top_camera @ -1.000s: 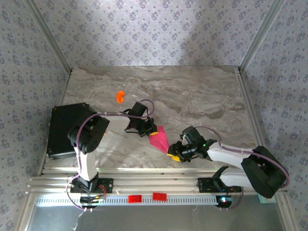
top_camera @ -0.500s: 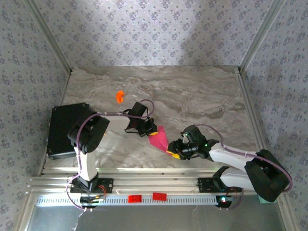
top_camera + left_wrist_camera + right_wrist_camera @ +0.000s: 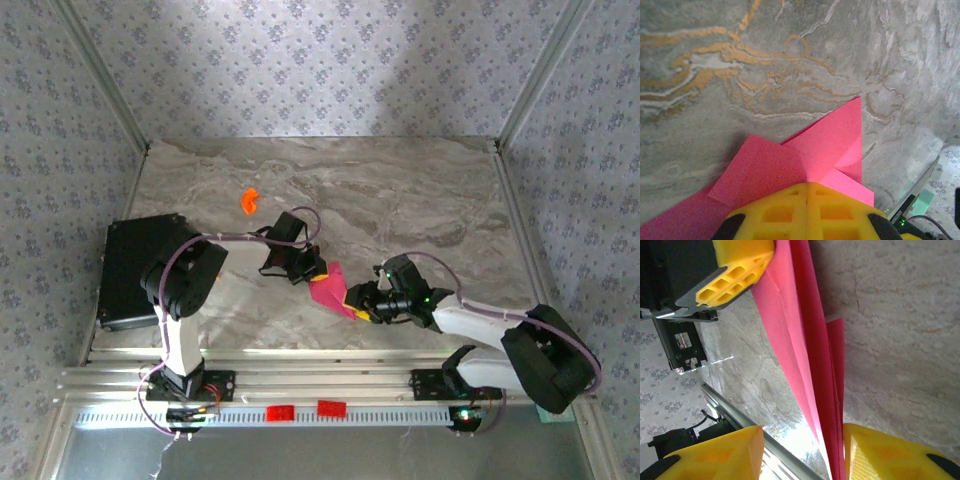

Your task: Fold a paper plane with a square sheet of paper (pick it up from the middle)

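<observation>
Pink paper plane (image 3: 331, 289), pinched in the left claw (image 3: 319, 269) (jaws together), needs the parted right claw (image 3: 359, 309) closing squarely over the crease (image 3: 812, 365) inside it.

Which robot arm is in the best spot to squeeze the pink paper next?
Probably the right arm. The right tool stands open with the folded pink paper between its fingers. The left tool is busy, shut on the other end.

Folded pink paper (image 3: 330, 288) on marbled desk (image 3: 420, 190), just right of left tool (image 3: 310, 268) and just left of right tool (image 3: 358, 302); small orange piece (image 3: 249, 200) well beyond left tool.
</observation>
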